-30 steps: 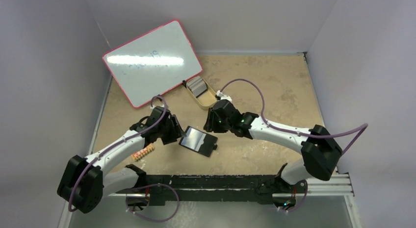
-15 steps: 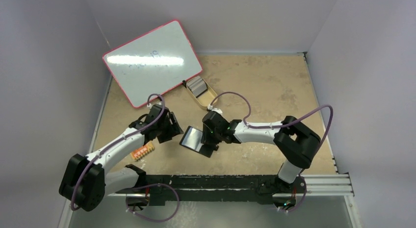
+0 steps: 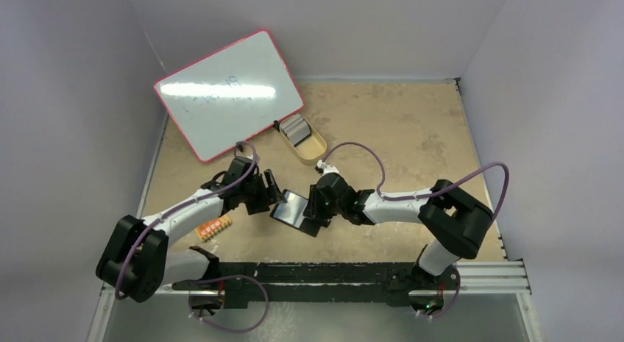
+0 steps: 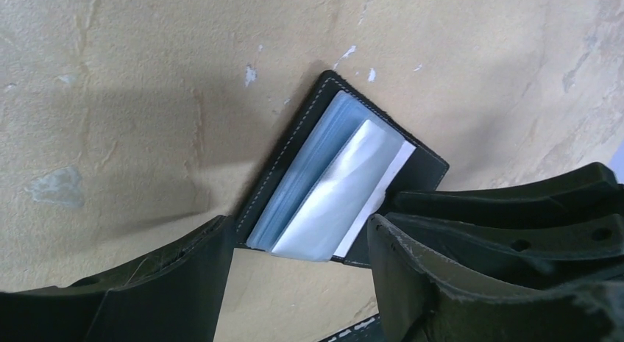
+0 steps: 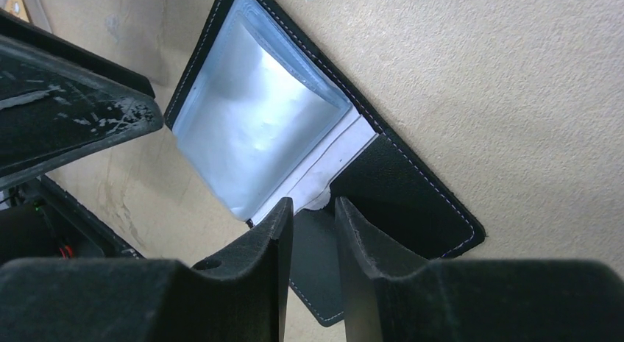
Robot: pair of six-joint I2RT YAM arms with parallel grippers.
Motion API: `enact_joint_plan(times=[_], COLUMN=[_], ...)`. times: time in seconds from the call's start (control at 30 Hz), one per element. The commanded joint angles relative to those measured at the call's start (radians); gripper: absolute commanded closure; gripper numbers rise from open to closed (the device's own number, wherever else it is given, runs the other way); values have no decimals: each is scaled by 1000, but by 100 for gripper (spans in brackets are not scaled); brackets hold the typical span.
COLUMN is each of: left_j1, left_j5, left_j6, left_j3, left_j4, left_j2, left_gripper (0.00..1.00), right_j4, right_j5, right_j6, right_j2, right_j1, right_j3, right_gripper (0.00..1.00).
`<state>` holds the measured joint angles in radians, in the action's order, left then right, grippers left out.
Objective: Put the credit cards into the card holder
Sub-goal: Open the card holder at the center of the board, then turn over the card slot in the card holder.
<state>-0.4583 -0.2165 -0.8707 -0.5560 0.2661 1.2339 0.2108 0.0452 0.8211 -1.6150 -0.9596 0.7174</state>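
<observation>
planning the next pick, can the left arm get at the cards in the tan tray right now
Probably yes: the left gripper has its jaws open and empty, and nothing stands between it and the credit cards in the tray.

Far left of the table point(image 3: 412, 129), there's the pink-framed whiteboard point(image 3: 228, 92), propped on a tilt, glare streaking across faint scribbles. Right at the whiteboard's lower right corner sits the tan oval tray point(image 3: 321, 143), just beside the frame. Well below the whiteboard, towards the near edge, a small orange board point(image 3: 214, 228) with pale squares lies flat on the table.
</observation>
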Motion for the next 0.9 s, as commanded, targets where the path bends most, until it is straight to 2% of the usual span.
enact_joint_plan(times=[0.0, 0.13, 0.4, 0.6, 0.7, 0.87], left_j1=[6, 6, 5, 5, 5, 4], left_j5=[58, 126, -54, -221, -253, -269], left_j6=[21, 30, -13, -142, -195, -254], left_j3=[12, 24, 93, 138, 164, 206], left_j4=[-38, -77, -262, -433, -483, -552], left_j2=[2, -9, 82, 8, -52, -130], left_gripper=[36, 35, 36, 38, 41, 43], right_j4=[-28, -17, 11, 42, 59, 179], right_j5=[-5, -9, -23, -37, -39, -112], right_j6=[-76, -85, -85, -86, -89, -71], right_j2=[-5, -6, -14, -8, -7, -24], right_j1=[15, 16, 18, 20, 23, 39], right_j3=[-65, -65, -76, -93, -98, -149], right_gripper=[69, 69, 69, 68, 68, 67])
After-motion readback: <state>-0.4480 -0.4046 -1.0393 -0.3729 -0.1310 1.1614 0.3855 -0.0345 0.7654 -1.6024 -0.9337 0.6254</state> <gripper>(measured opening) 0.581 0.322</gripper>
